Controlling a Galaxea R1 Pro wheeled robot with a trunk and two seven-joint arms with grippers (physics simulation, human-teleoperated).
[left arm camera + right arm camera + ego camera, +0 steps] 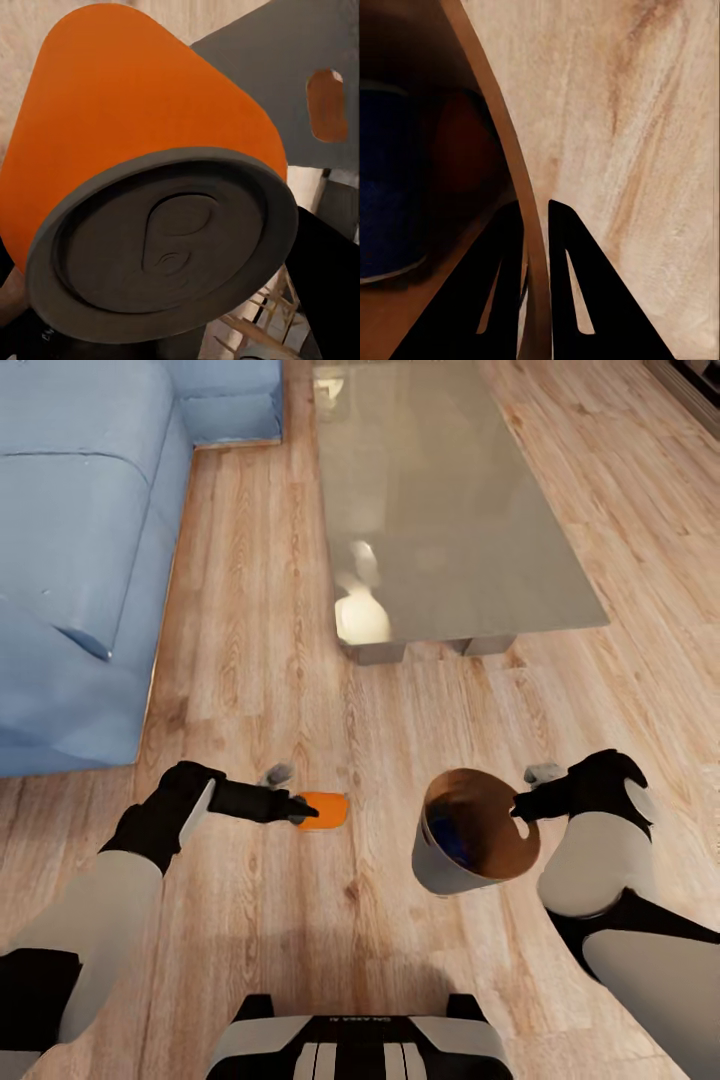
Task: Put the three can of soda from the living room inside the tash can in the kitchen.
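Observation:
My left gripper (pixel 303 811) is shut on an orange can of soda (pixel 325 810), held on its side above the floor; its grey top (pixel 172 247) faces the left wrist camera. To its right the pale grey trash can (pixel 440 870) hangs tilted, its brown inside facing up. My right gripper (pixel 518 806) is shut on its rim (pixel 521 195), one finger inside and one outside. A dark blue can (pixel 456 845) lies inside, also seen in the right wrist view (pixel 390 187), with a dim orange can (pixel 465 150) beside it. An oval cut-out (pixel 328 105) shows on the bucket's outer wall.
The light blue sofa (pixel 80 560) fills the left side. The low glass-topped coffee table (pixel 450 510) stands ahead to the right. Light wood floor (pixel 250 690) runs between them. My base (pixel 360 1045) is at the bottom edge.

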